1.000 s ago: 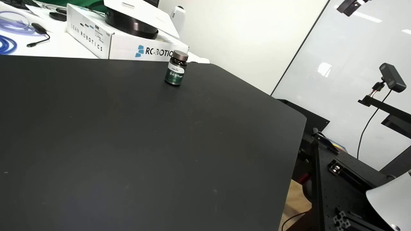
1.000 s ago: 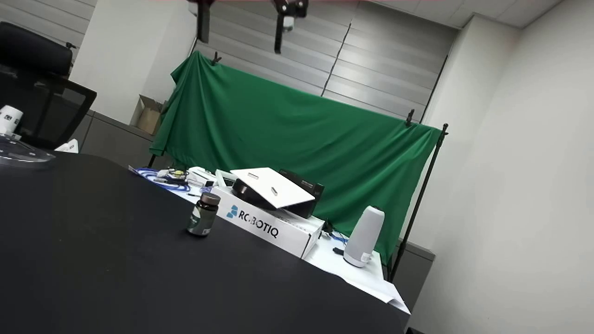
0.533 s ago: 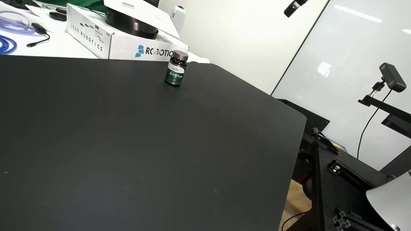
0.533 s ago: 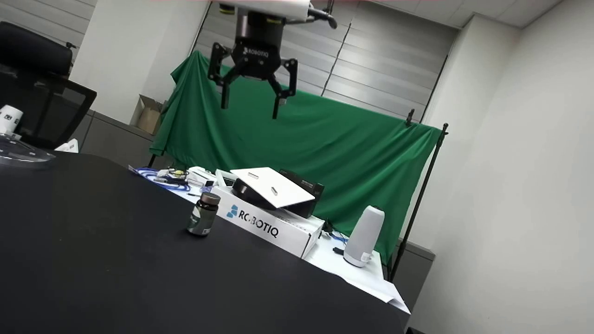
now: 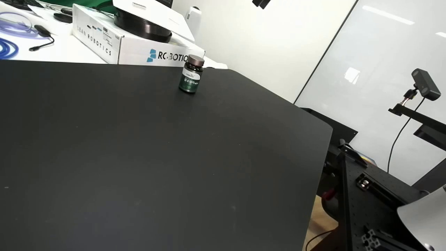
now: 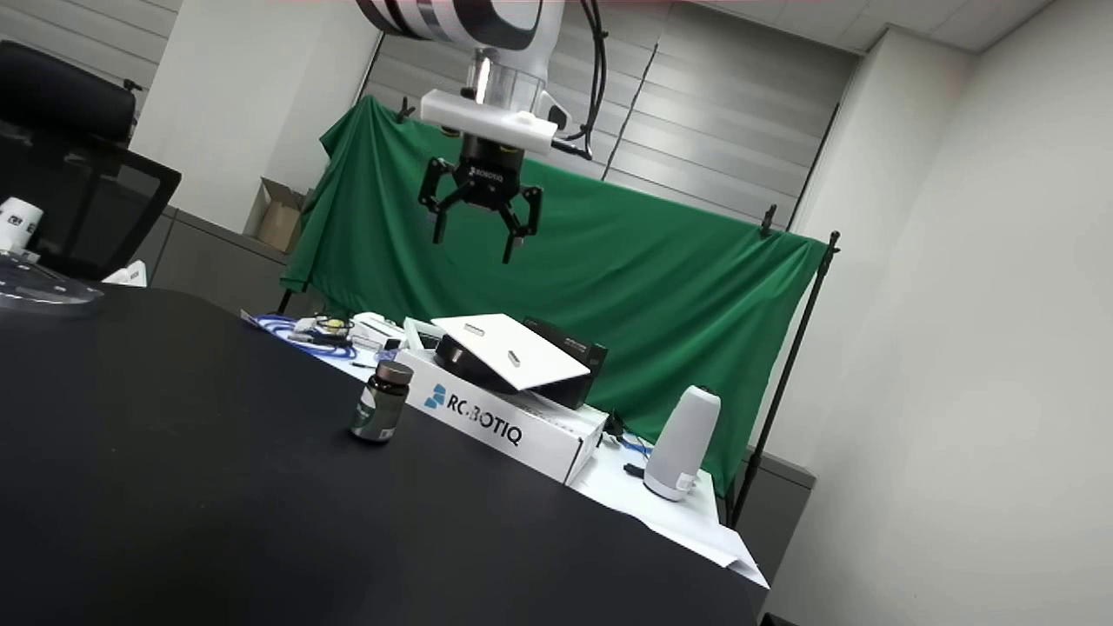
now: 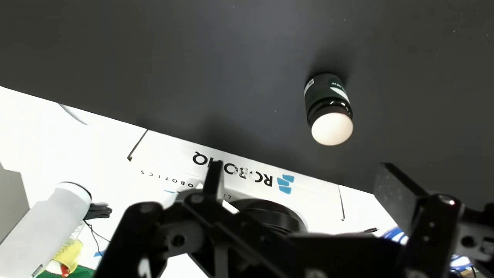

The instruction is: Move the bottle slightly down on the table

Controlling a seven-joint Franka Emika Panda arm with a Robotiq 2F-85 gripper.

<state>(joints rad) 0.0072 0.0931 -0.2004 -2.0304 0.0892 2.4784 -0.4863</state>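
Note:
The small dark green bottle with a brown cap and pale label stands upright on the black table, near its far edge. It also stands in an exterior view on the black tabletop. In the wrist view the bottle is seen from above, cap toward the camera. My gripper is open and empty, high above the table and the bottle. In the wrist view the gripper has its fingers wide apart, with the bottle ahead of the gap. Only dark fingertips show at the top of an exterior view.
A white box with blue and black lettering stands close behind the bottle, with a white panel on top. A pale cylindrical device stands to its right. Blue cables lie on the white surface behind the table.
My gripper has come down from the top of an exterior view and moved farther over the table; its tips moved left in an exterior view. It stays open. The bottle has not moved.

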